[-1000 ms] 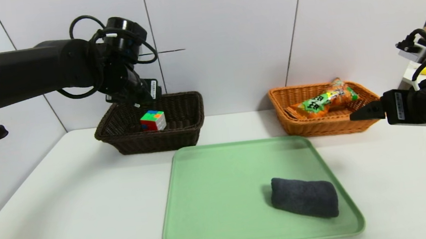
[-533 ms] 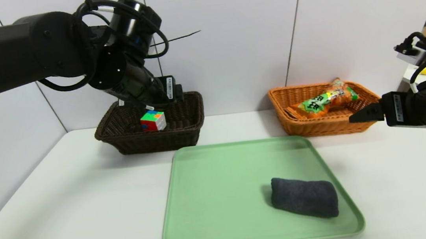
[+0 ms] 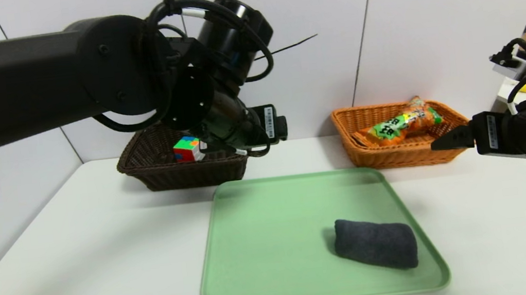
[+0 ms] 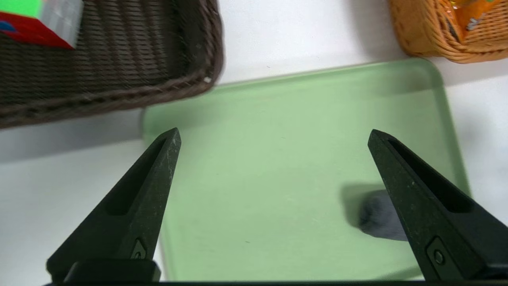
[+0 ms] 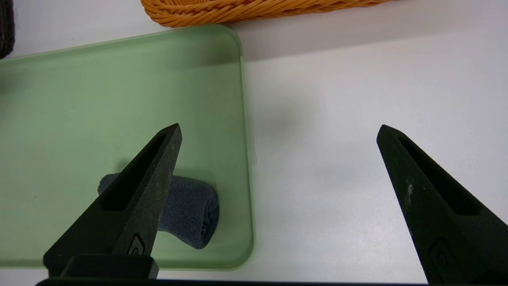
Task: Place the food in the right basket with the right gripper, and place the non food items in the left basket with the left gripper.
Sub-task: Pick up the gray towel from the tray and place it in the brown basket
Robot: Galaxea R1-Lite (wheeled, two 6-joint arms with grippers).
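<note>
In the head view, a rolled dark towel (image 3: 377, 250) is seen lying on the green tray (image 3: 273, 244), in the near right part. Its long axis runs across the tray, slanted a little, with the right end nearer the camera. The cube (image 3: 187, 149) is seen in the dark basket (image 3: 167, 169) at the far left, and the snack bag (image 3: 400, 124) in the orange basket (image 3: 393, 156) at the far right, laid lengthwise with one end propped on the far rim. The left gripper (image 3: 275, 129) is held in the air at the dark basket's right end, above the table (image 3: 84, 264). The right gripper (image 3: 443, 141) is held off the tray's far right corner, before the orange basket.

In the left wrist view, the left gripper (image 4: 274, 137) is shown spread wide and empty over the tray (image 4: 254, 167); the towel (image 4: 379, 220) is partly hidden behind one finger.

In the right wrist view, the right gripper (image 5: 278, 133) is likewise shown wide and empty, straddling the tray's edge (image 5: 245, 159); the towel (image 5: 190, 212) is seen below one finger, its rolled end facing the tray's rim.
</note>
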